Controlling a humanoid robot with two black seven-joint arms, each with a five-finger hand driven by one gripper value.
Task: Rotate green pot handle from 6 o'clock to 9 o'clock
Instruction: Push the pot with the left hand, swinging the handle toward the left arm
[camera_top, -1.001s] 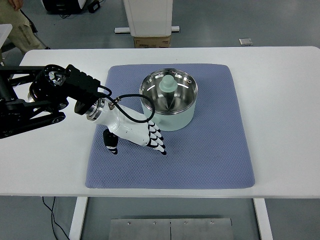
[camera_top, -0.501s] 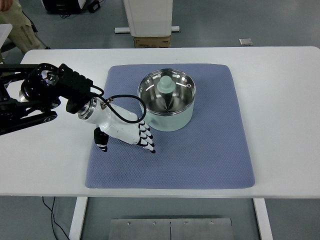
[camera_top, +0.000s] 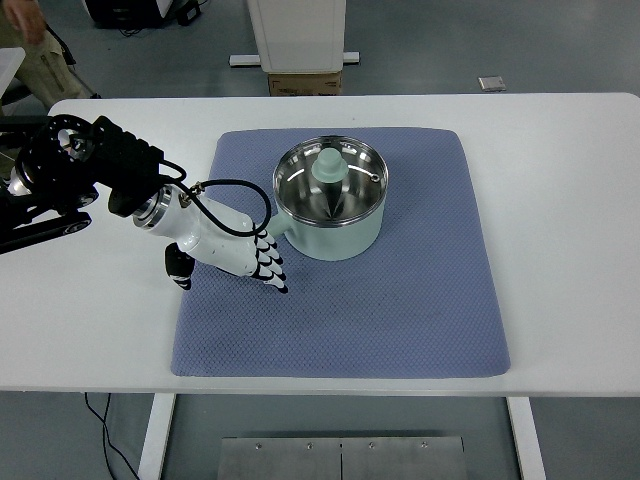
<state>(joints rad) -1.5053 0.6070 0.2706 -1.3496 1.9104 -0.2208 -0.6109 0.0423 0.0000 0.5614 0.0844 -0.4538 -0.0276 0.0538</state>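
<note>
While no writing is legible anywhere, the left hand (camera_top: 240, 255) moves left open-fingered low over the blue mat (camera_top: 400, 310), just beside the green pot (camera_top: 335, 225).

I can read no text, label, brand or number anywhere; the cardboard box (camera_top: 304, 83) beyond the table (camera_top: 560, 200) shows nothing I can make out.

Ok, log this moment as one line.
left hand: open, moving left low over mat beside pot | handle: points lower left, at fingers | right arm: not in view
</note>
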